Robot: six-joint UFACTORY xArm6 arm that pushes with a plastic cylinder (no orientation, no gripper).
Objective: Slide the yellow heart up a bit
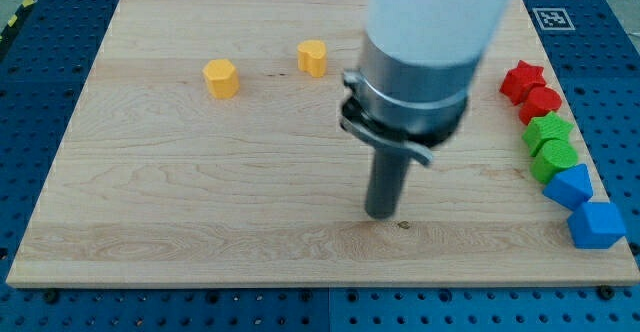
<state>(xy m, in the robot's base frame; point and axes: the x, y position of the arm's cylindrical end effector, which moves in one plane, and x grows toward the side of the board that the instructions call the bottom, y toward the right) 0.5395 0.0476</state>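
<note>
A yellow block (313, 58) near the view's top centre looks like the yellow heart, though its shape is small and hard to read. A second yellow block (221, 78), hexagon-like, lies to its left. My tip (382, 215) rests on the wooden board (200, 202) in the lower middle. It is well below and to the right of the yellow heart and touches no block. The arm's large grey and white body hides part of the board above the tip.
A column of blocks runs down the board's right edge: a red star (522, 80), a red block (541, 103), a green star (547, 132), a green block (555, 158), and two blue blocks (568, 185) (596, 224). A blue pegboard surrounds the board.
</note>
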